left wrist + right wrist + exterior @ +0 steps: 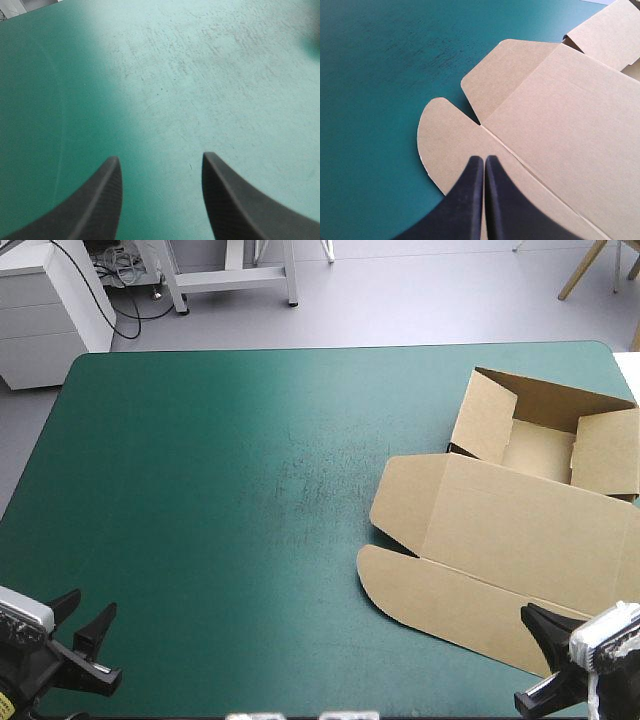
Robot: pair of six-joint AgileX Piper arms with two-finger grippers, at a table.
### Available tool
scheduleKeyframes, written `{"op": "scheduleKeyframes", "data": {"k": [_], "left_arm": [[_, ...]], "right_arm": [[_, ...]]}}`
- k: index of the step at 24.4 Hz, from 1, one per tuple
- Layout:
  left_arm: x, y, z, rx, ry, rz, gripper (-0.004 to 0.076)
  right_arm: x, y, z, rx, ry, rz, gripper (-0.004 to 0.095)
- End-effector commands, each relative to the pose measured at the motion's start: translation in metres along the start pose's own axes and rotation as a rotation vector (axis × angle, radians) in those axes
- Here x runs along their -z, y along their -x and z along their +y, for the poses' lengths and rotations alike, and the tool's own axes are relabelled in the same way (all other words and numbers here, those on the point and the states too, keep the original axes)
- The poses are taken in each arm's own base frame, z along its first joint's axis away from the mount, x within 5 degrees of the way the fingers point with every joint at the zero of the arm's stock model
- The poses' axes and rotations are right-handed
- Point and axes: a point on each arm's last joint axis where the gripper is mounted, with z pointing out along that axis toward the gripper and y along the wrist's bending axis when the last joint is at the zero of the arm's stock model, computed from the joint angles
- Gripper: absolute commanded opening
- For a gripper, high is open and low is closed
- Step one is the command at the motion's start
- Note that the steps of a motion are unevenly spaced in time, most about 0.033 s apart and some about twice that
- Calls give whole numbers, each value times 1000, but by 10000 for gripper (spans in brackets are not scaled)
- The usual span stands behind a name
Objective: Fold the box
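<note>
At the counter's point(220, 490) near left corner the left claw point(88, 625) is held with its black fingers well apart, and only bare teal-green cover is seen between them. At the near right corner the right claw point(484, 159) is seen with its fingers pressed together into one point over the rounded front flap of the box point(520, 530). The flap is not touched. The brown box is laid on the right half of the counter as an open tray with the lid flat. The lid is spread toward the near edge, with a rounded tab at its left side. Beyond it, by the far right corner, the tray is formed with its walls raised.
</note>
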Motion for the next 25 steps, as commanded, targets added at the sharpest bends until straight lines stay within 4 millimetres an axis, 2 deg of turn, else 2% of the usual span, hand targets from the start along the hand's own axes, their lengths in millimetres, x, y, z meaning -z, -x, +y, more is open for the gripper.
{"op": "scheduleKeyframes", "data": {"k": [1,7,12,25], "left_arm": [[-1,1,-2,11,-26,-70,349],[-20,-17,-13,51,-108,-25,349],[-39,-30,-19,56,-129,-31,349],[-44,-31,-21,61,-138,-63,349]], "right_arm": [[-1,3,-1,25,-10,-87,-16],[-16,-14,-3,41,-11,-41,-17],[-19,-16,-4,50,-16,-44,-18],[-19,-16,-3,48,-13,-43,-19]]}}
